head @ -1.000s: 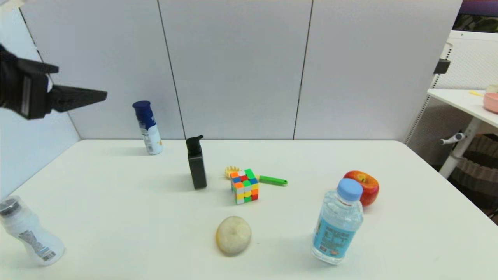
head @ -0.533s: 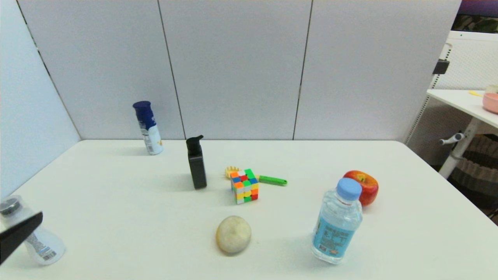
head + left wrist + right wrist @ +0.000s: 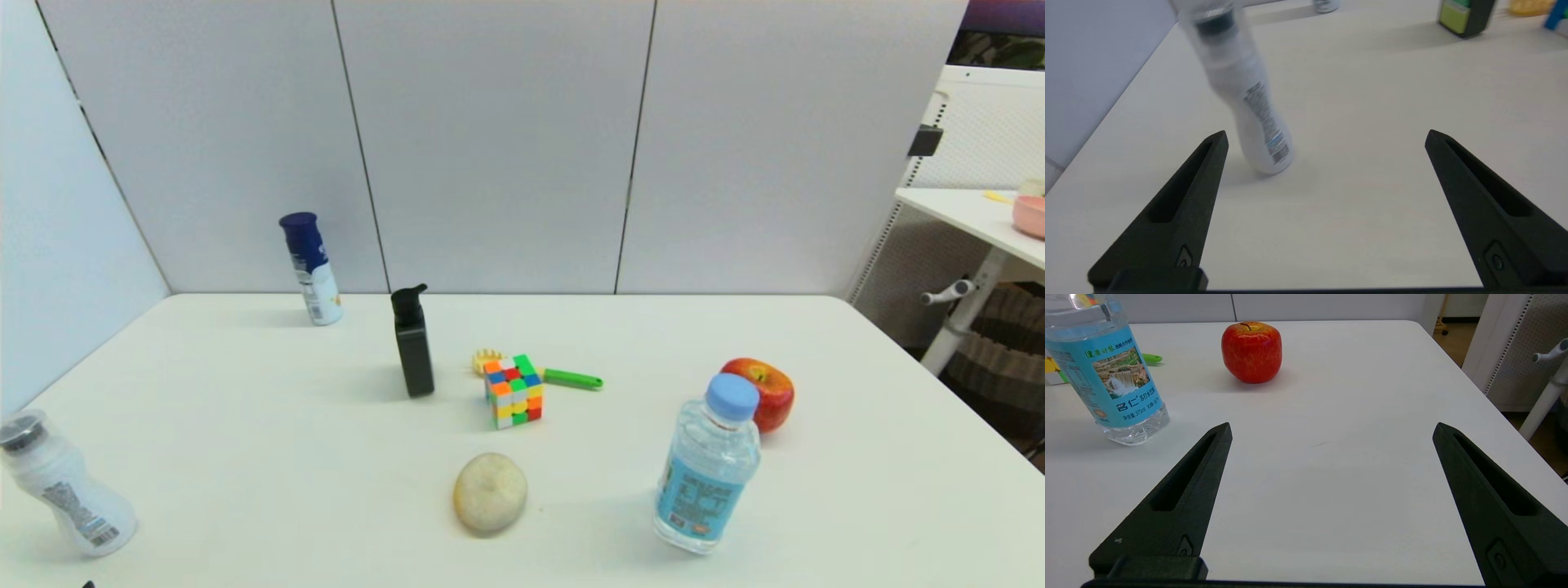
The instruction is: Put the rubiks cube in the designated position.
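Observation:
The rubiks cube (image 3: 513,390), a small scrambled cube of bright squares, stands on the white table (image 3: 245,425) near its middle, with no gripper touching it. Neither arm shows in the head view apart from a black sliver at the bottom left edge. In the left wrist view my left gripper (image 3: 1327,132) is open and empty, low over the table's near left corner, just short of a white bottle (image 3: 1249,102). My right gripper (image 3: 1332,424) is also open and empty, over the near right part of the table.
Close around the cube are a black pump bottle (image 3: 413,343), a green-handled brush (image 3: 571,378) and a pale round lump (image 3: 490,493). A water bottle (image 3: 709,465) and red apple (image 3: 761,394) stand right, a blue spray can (image 3: 310,268) far left, the white bottle (image 3: 61,490) near left.
My left arm has dropped from high at the upper left, past the white bottle, almost out of the head view at the bottom left. The cube and other objects have not moved.

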{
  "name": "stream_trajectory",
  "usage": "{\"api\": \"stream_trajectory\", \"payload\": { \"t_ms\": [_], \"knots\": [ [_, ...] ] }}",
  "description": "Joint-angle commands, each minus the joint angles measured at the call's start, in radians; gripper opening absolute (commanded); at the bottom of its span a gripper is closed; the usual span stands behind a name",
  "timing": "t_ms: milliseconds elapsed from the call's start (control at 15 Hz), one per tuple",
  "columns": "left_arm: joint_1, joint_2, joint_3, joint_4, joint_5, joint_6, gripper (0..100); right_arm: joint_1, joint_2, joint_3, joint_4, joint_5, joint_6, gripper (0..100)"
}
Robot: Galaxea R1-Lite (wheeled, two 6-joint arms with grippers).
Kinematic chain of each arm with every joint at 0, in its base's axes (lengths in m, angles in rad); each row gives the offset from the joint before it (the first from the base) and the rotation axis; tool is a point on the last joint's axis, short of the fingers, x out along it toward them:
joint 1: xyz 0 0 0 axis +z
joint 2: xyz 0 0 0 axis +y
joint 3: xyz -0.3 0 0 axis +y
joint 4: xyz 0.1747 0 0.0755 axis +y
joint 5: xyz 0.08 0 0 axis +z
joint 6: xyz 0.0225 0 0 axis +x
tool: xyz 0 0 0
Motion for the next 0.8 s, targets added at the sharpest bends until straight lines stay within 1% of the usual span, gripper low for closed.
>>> {"api": "stream_trajectory", "payload": {
  "t_ms": [67,133,333,800],
  "knots": [
    [0.010,-0.153,0.121,-0.009,-0.058,-0.029,100,0.000,0.001,0.000,-0.001,0.000,0.000,100],
    [0.006,-0.187,0.120,0.033,-0.066,-0.041,100,0.000,0.001,0.000,-0.001,-0.001,0.000,100],
    [0.001,-0.280,0.118,0.030,-0.061,-0.087,100,0.000,0.001,0.000,-0.001,0.000,0.000,100],
    [0.001,-0.279,0.121,0.020,-0.060,-0.101,100,0.000,0.001,0.000,-0.001,0.000,0.000,100]
  ]
}}
